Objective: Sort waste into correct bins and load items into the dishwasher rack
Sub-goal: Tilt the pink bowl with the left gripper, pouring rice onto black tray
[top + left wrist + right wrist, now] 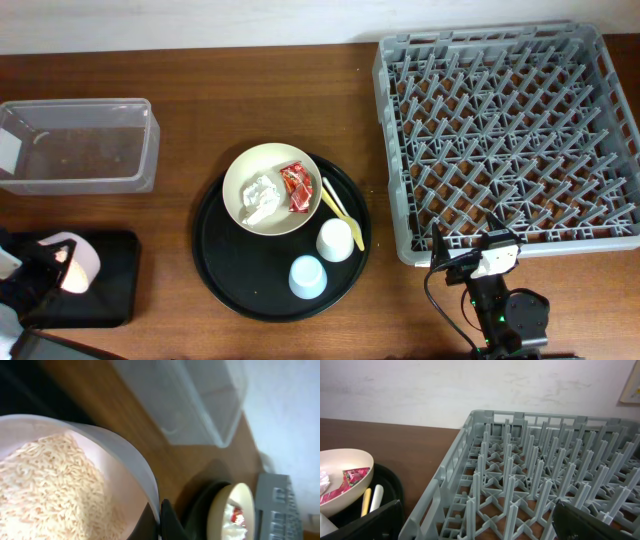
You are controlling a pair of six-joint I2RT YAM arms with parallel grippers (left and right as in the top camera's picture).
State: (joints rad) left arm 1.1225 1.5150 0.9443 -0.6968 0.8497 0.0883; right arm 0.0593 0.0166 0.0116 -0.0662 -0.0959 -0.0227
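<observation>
My left gripper (55,268) is shut on the rim of the small pink bowl (78,262), holding it tilted over the shallow black tray (118,290). In the left wrist view the pink bowl (115,460) is full of white rice (45,485), with two dark fingers (170,522) pinching its rim. The cream bowl (250,165) holds the tissue wad (260,197) and the red wrapper (296,186). A pale yellow and a white piece of cutlery, a white cup (335,240) and a light blue cup (307,277) lie beside it. My right gripper (470,255) stands open at the front edge of the grey rack (510,130), holding nothing.
The clear tub (80,145) stands at the back left with nothing in it. The bowl, cups and cutlery rest on a round black tray (215,270) in the middle. In the right wrist view the rack's upright pegs (530,470) fill the space between my fingers (365,520).
</observation>
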